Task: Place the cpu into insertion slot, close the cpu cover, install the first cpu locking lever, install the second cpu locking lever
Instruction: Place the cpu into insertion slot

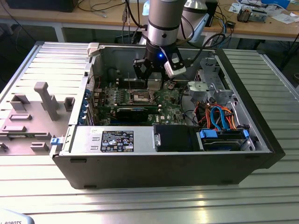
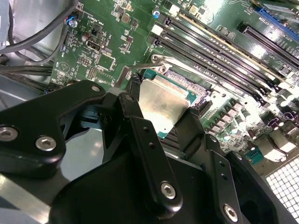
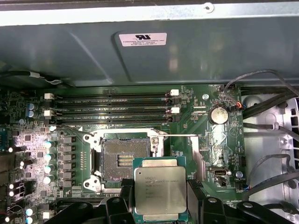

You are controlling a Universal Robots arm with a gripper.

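My pincer (image 3: 160, 205) grips the cpu (image 3: 160, 186) just beside the bare insertion slot (image 3: 122, 161); placing it is the step in hand, and it calls for square alignment.

You have the cpu (image 3: 160, 189) set between the fingers of the gripper (image 1: 153, 80), above the motherboard (image 3: 198, 121) and inside the computer case (image 1: 154, 168). The insertion slot (image 3: 119, 158) lies on the board under the hand, just ahead of the fingertips and offset to one side of the cpu. Past the slot, farther from the hand, run the memory slots (image 3: 112, 107), and behind them stands the case wall (image 3: 163, 65). The cables (image 1: 219, 116) lie to the exterior view's right of the hand.
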